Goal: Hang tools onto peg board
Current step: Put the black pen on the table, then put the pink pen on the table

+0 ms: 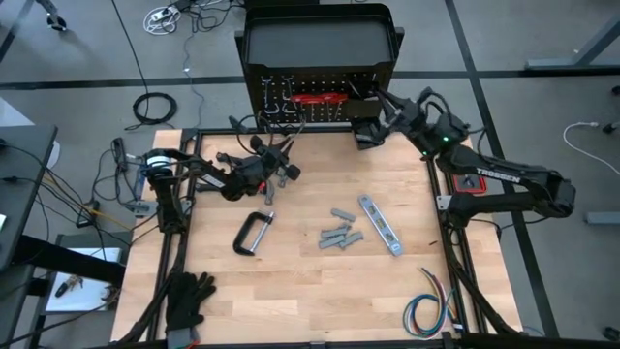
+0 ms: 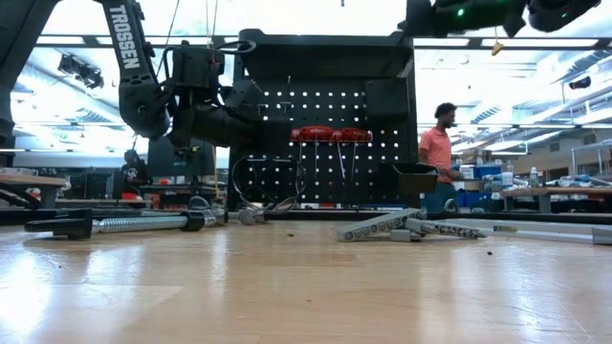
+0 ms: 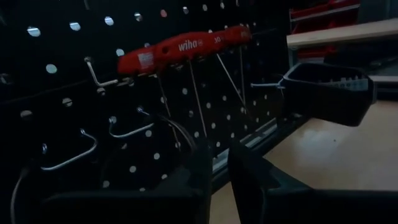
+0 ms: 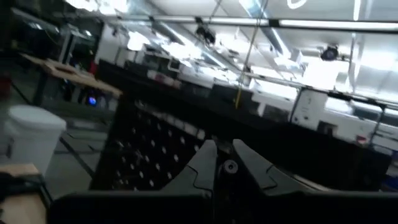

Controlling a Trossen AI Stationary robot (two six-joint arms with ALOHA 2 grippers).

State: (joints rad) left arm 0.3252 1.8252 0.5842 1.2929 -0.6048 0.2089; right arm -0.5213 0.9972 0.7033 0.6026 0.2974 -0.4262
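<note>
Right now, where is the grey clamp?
In the high view, the grey C-clamp lies on the table's left half, left of the grey metal pieces.

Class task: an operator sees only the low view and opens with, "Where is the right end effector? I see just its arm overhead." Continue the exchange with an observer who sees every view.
Observer: The right end effector is at the peg board's right end, by the small black bin.
Operator: Any free hooks for the next tool?
Observer: Yes, the left wrist view shows bare silver hooks below the red-handled tools.
Operator: Anything nearer than my camera?
Observer: A pair of black gloves lies at the table's front corner, on the left arm's side.
</note>
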